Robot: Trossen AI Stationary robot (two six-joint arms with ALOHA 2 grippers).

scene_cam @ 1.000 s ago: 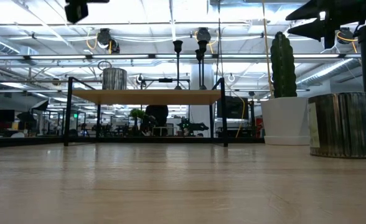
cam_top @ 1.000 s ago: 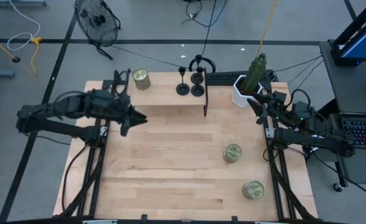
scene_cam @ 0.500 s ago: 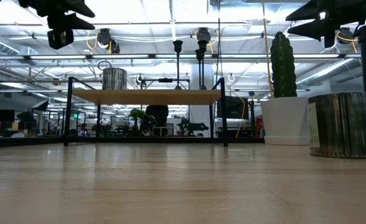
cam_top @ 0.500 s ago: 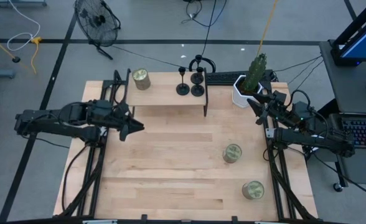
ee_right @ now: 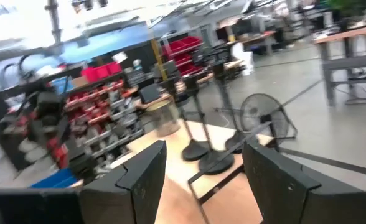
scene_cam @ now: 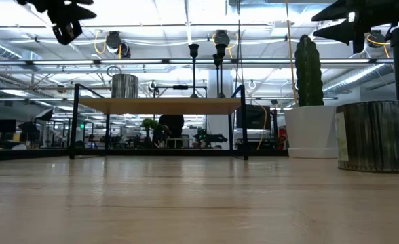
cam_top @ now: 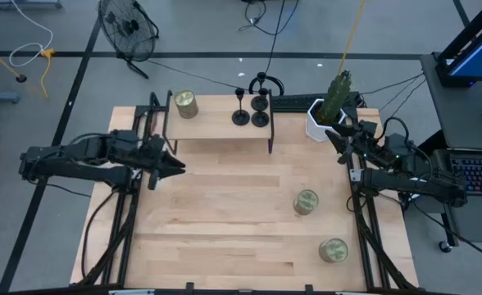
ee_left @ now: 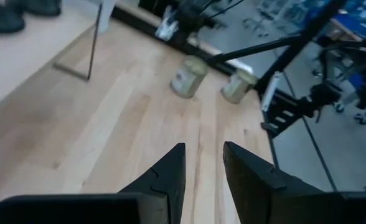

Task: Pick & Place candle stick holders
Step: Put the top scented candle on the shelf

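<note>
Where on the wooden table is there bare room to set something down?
Bare wood spans the table's middle and left, between the small raised shelf and the near edge. Crowded: the shelf's right end with black candlestick holders, and the right side with two round metal tins.

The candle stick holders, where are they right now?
In the high view the candle stick holders stand together on the small raised shelf at the table's far edge, between the jar and the potted cactus.
</note>
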